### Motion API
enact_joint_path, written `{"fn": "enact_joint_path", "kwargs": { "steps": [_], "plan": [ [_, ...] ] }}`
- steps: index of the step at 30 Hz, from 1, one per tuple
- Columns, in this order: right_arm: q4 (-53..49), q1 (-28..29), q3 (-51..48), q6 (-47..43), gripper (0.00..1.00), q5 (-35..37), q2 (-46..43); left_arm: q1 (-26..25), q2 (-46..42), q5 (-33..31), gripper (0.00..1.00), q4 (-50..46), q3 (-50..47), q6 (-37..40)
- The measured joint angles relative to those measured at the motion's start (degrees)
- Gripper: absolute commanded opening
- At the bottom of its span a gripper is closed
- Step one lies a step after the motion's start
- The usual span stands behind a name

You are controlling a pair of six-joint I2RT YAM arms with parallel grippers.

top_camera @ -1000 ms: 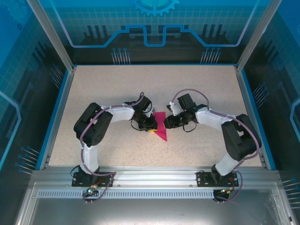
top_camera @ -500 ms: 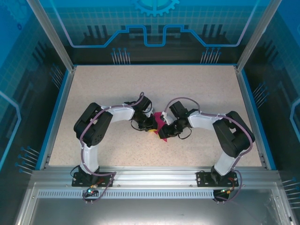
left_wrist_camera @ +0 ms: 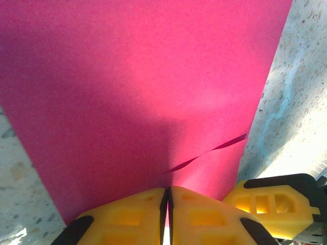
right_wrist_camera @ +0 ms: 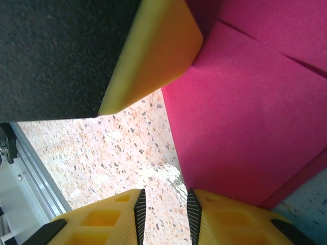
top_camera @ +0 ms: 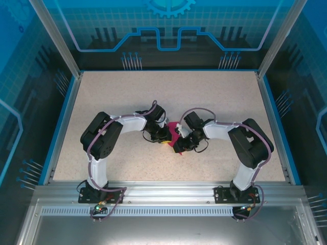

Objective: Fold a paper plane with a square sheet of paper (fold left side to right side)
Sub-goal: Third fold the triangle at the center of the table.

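The magenta square sheet of paper (top_camera: pixel 173 130) lies mid-table between both grippers, with folded layers overlapping. In the left wrist view the sheet (left_wrist_camera: pixel 143 92) spreads out ahead of my left gripper (left_wrist_camera: pixel 168 196), whose jaws are shut on its near edge. My left gripper (top_camera: pixel 163 139) sits at the sheet's left side. My right gripper (top_camera: pixel 178 147) covers the sheet's lower right part. In the right wrist view my right gripper (right_wrist_camera: pixel 164 204) is open over bare table, and the sheet's edge (right_wrist_camera: pixel 255 112) runs beside its right finger (right_wrist_camera: pixel 230 217).
The speckled table (top_camera: pixel 102 102) has free room all round the arms. Blue rails (top_camera: pixel 61 122) and clear panels close it in. The left gripper's yellow finger (right_wrist_camera: pixel 153 51) hangs close above the right gripper. A right finger (left_wrist_camera: pixel 276 204) lies by the sheet.
My right gripper has swung left and down onto the sheet's lower right part, covering most of it. The left gripper has stayed put, still shut on the sheet.
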Motion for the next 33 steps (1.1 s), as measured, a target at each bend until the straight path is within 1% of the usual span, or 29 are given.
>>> {"fn": "enact_joint_path", "kwargs": {
  "steps": [4, 8, 17, 21, 26, 29, 33],
  "plan": [
    [-0.13, -0.02, 0.02, 0.57, 0.30, 0.46, 0.00, 0.00, 0.00, -0.02, 0.15, 0.02, 0.02, 0.02],
    [0.04, -0.13, -0.50, 1.25, 0.26, 0.63, -0.09, 0.00, 0.00, -0.04, 0.15, 0.02, 0.02, 0.02],
    [3.85, -0.50, -7.74, 3.93, 0.21, 0.87, -5.29, -0.85, 0.02, 0.00, 0.14, -0.02, 0.07, 0.11],
    [0.50, -1.14, -10.10, 4.39, 0.21, 1.27, -8.28, -0.85, 0.02, 0.00, 0.14, -0.13, 0.13, 0.44],
    [-6.32, -1.97, -10.62, 4.46, 0.21, 1.90, -12.41, -0.85, 0.02, 0.00, 0.14, -0.15, 0.13, 0.46],
    [-7.89, -1.95, -9.42, 5.05, 0.21, 1.16, -14.64, -0.85, 0.02, 0.00, 0.14, -0.15, 0.13, 0.46],
    [-7.39, -1.79, -5.51, 5.75, 0.21, 0.46, -14.49, -0.85, 0.02, 0.00, 0.14, -0.15, 0.13, 0.46]
  ]
}}
